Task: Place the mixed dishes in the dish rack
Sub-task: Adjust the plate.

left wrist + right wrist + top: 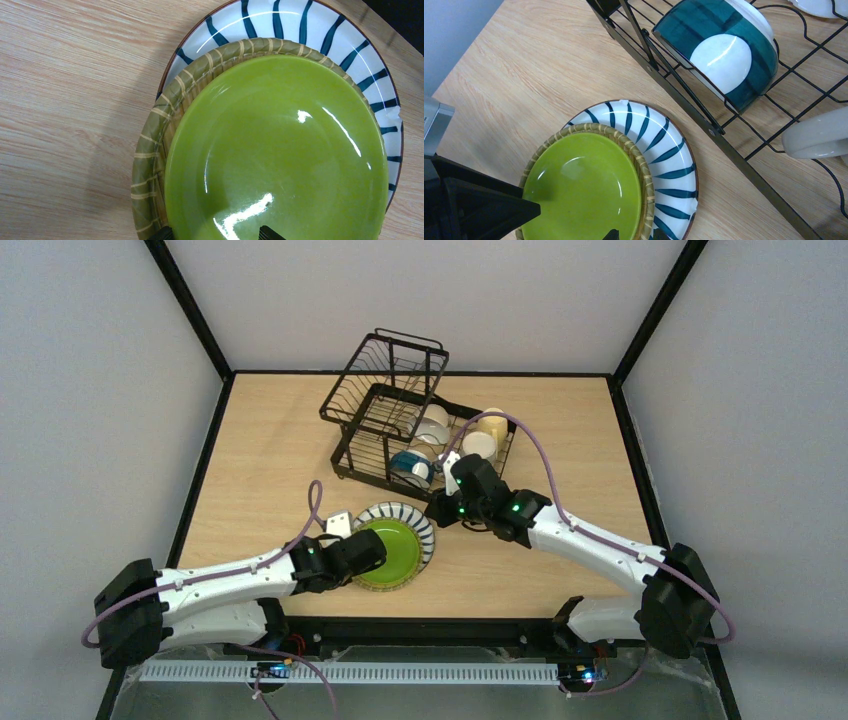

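A green plate [392,548] [280,150] [584,190] lies in an olive woven-look dish [150,150] on a white plate with dark blue stripes [664,150], on the table before the dish rack [385,370]. My left gripper [372,552] [216,234] is open, its fingertips wide apart over the green plate's near-left edge. My right gripper [437,508] [635,234] is closed to a narrow gap above the far-right side of the plate stack. In the rack sit a blue-outside bowl [412,468] [719,50], a white bowl [432,423], a cream mug [478,445] and a yellow mug [493,422].
The rack's black wire edge [724,145] runs just behind the plate stack. Its raised basket tier stands at the back left. The left arm's dark wrist [464,205] shows beside the stack. Bare wooden table [270,460] lies left of the rack.
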Tool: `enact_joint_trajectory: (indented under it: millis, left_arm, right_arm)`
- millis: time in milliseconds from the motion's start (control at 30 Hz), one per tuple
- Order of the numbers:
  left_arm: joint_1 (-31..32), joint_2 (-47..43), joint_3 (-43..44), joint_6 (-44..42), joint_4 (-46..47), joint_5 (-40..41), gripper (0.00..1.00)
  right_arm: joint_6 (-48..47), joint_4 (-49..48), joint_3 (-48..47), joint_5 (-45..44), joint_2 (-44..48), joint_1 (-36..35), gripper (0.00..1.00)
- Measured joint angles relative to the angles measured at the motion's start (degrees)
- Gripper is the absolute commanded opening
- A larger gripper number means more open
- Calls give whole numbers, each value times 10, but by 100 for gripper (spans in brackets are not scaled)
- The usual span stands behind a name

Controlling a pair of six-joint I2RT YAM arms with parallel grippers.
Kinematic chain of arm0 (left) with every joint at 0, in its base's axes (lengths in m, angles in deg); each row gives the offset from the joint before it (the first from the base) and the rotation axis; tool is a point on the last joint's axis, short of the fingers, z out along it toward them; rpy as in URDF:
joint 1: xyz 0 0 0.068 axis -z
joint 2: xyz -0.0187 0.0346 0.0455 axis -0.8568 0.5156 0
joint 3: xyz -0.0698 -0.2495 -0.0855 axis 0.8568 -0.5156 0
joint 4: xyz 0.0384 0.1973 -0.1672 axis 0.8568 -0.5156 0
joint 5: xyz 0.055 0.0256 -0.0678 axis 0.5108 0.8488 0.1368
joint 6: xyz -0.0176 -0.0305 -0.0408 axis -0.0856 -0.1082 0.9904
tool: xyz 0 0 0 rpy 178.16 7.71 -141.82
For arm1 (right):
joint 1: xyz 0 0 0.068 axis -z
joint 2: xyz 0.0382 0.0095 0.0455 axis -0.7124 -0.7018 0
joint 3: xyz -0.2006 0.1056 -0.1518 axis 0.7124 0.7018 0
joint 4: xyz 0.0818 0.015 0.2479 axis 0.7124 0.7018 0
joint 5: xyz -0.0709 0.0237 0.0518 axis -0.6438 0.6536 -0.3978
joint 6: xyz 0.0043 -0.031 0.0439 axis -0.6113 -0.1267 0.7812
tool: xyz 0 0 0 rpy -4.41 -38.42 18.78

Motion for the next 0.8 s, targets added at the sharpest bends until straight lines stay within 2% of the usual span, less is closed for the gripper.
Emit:
enact_joint_trajectory:
  millis: [800]
  left_arm:
    - [0, -34, -32, 25, 17, -8, 99]
  right_arm:
    - [0, -5, 9, 6, -5, -8, 37]
